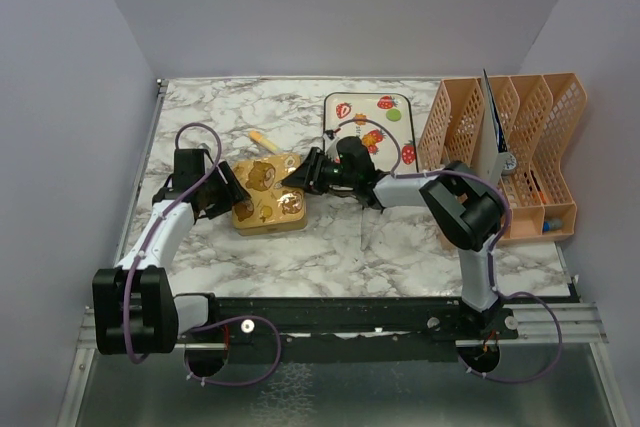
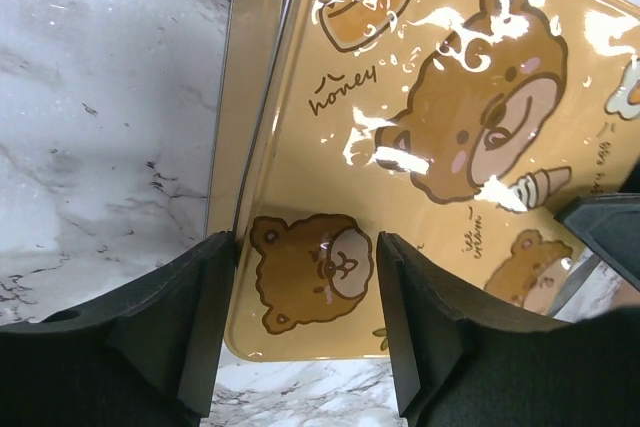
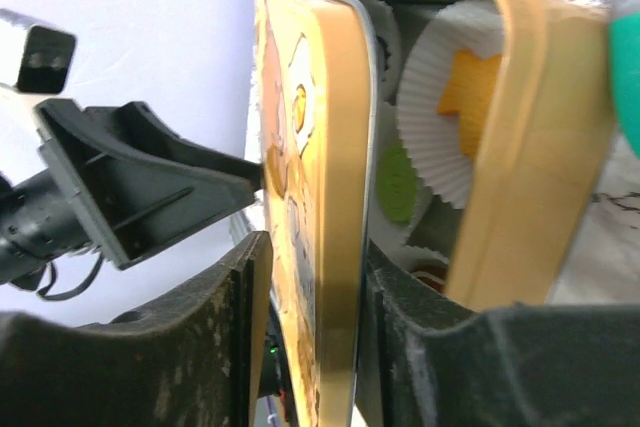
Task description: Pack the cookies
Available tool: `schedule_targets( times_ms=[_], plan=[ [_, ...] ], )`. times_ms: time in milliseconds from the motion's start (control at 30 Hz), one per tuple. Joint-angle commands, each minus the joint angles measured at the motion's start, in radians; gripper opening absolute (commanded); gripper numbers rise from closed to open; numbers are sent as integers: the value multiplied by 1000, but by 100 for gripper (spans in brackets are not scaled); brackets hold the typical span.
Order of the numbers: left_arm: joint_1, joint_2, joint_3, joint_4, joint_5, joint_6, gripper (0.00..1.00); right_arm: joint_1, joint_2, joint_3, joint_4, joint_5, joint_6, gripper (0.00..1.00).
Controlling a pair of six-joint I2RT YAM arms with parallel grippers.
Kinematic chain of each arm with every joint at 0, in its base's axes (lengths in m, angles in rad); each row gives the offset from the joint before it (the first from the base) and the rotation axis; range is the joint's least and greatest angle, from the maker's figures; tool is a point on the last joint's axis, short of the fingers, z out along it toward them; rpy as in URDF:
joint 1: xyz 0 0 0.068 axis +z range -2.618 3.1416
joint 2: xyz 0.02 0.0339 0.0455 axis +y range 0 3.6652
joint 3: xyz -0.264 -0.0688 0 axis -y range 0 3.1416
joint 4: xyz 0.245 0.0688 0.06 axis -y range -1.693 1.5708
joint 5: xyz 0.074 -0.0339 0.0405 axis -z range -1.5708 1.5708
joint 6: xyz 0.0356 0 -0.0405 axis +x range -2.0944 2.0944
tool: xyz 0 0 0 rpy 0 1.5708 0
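Your right gripper point(image 3: 312, 277) straddles the edge of the bear-print tin lid point(image 3: 335, 97), a finger close on each side, though from this angle you can't tell whether it truly pinches. Your left gripper point(image 2: 305, 247) stands spread over a corner of the lid's printed face, clamping nothing. Past the lid, which stands ajar from the yellow tin point(image 3: 510, 147), the cookies point(image 3: 470, 87) sit in white paper cups point(image 3: 430, 47), one orange and one green.
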Motion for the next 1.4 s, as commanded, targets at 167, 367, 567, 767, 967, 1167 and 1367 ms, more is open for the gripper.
schedule_targets(
  times_ms=[167, 367, 567, 767, 967, 1167, 1367],
  plan=[
    [4, 9, 7, 10, 57, -26, 63, -5, -78, 46, -218, 104, -213, 60],
    [5, 25, 3, 10, 40, -35, 65, -5, -143, 93, -387, 189, -362, 69],
    [4, 31, 8, 11, 36, -36, 66, -5, -197, 77, -463, 251, -440, 71],
    [4, 36, 8, 11, 40, -37, 66, -5, -246, -1, -462, 177, -465, 68],
    [3, 39, 14, 11, 43, -48, 66, -2, -269, -89, -412, 64, -447, 62],
    [3, 49, 20, 11, 41, -51, 67, 3, -248, -127, -351, 3, -416, 57],
    [3, 52, 24, 11, 33, -54, 67, 1, -196, -132, -332, 7, -411, 50]
  ],
)
